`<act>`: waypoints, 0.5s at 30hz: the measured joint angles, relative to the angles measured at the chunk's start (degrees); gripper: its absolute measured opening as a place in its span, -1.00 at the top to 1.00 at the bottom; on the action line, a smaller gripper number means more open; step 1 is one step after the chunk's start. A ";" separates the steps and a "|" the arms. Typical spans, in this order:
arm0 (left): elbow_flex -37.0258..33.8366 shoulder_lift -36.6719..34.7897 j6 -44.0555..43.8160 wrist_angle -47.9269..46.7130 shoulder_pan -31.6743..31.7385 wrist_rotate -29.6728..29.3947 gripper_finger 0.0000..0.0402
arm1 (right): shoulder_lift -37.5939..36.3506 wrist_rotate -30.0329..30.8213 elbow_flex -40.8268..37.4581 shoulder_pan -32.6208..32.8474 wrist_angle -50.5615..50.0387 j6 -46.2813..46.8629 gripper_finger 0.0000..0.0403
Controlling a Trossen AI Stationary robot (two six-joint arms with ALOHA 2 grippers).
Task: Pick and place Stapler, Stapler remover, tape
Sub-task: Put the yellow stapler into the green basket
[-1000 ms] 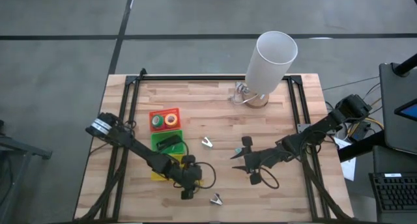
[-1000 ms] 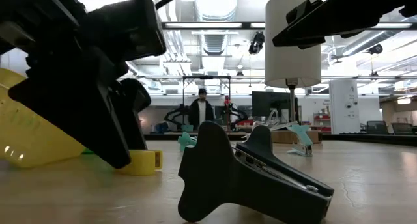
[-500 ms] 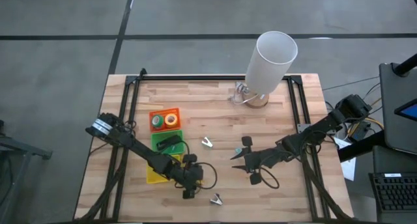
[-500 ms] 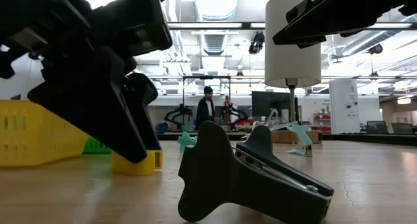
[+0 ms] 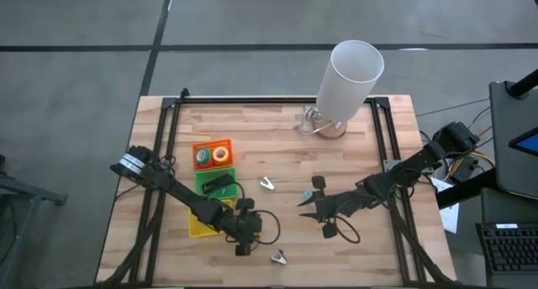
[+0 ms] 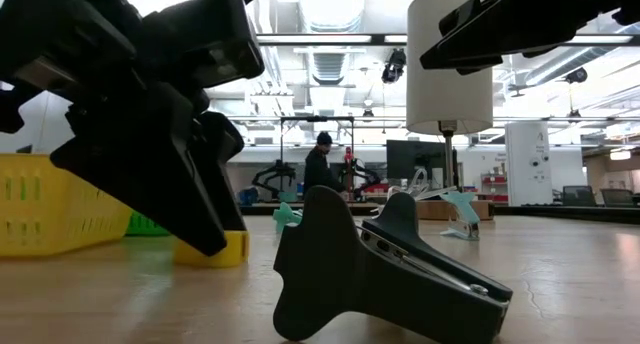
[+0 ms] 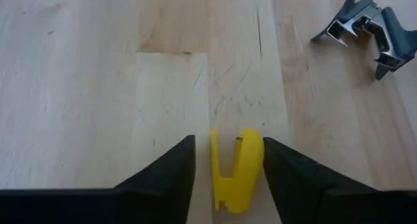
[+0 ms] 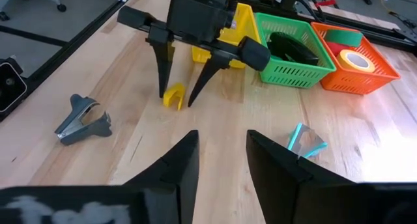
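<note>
A yellow staple remover (image 7: 237,168) lies on the bare wood between the spread fingers of the left gripper (image 7: 228,162), untouched by either finger; the gripper stands just beside the yellow tray (image 8: 246,30) at the table's front left. A silver staple remover (image 7: 365,30) lies near, toward the front edge. The stapler (image 8: 293,47) rests inside the green tray (image 8: 306,73); two tape rolls (image 5: 212,155) sit in the orange tray (image 5: 211,144). The right gripper (image 5: 301,201) hovers mid-table, fingers parted and empty, with a teal remover (image 8: 306,140) nearby.
</note>
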 joint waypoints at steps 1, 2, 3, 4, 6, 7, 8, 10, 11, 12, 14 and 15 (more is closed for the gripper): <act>0.00 0.00 0.01 -0.01 0.01 0.00 0.17 | 0.00 0.00 0.00 0.00 -0.02 0.00 0.40; 0.00 0.00 0.01 -0.03 0.03 0.01 0.22 | 0.00 0.00 0.00 0.00 -0.02 0.04 0.41; 0.00 0.00 0.00 -0.03 0.04 0.00 0.27 | 0.00 0.00 0.00 0.00 -0.02 0.14 0.41; 0.00 0.00 -0.02 -0.01 0.05 0.00 0.33 | 0.00 0.00 0.00 0.00 -0.02 0.12 0.41; 0.00 0.00 -0.17 0.03 0.09 0.00 0.41 | 0.00 0.00 -0.02 0.00 -0.02 0.07 0.41; 0.02 0.00 -0.17 0.01 0.09 0.00 0.46 | 0.00 0.00 -0.02 0.00 0.03 0.02 0.41; 0.05 0.00 -0.07 0.01 0.10 -0.03 0.49 | 0.00 0.00 -0.06 0.00 0.26 -0.05 0.41; 0.21 0.00 0.05 -0.01 0.31 -0.08 0.56 | 0.00 0.00 -0.18 0.00 0.72 -0.07 0.39; 0.28 0.00 0.05 0.00 0.45 -0.09 0.58 | 0.00 0.00 -0.22 0.00 0.73 -0.07 0.39; 0.42 0.00 0.07 0.00 0.60 -0.11 0.60 | 0.00 0.00 -0.22 0.00 0.72 -0.07 0.38; 0.69 0.00 0.07 -0.01 0.95 -0.24 0.62 | 0.00 0.00 -0.22 -0.04 0.74 -0.07 0.37; 0.84 0.00 0.07 -0.01 1.13 -0.25 0.62 | 0.00 0.00 -0.23 -0.07 0.74 -0.05 0.37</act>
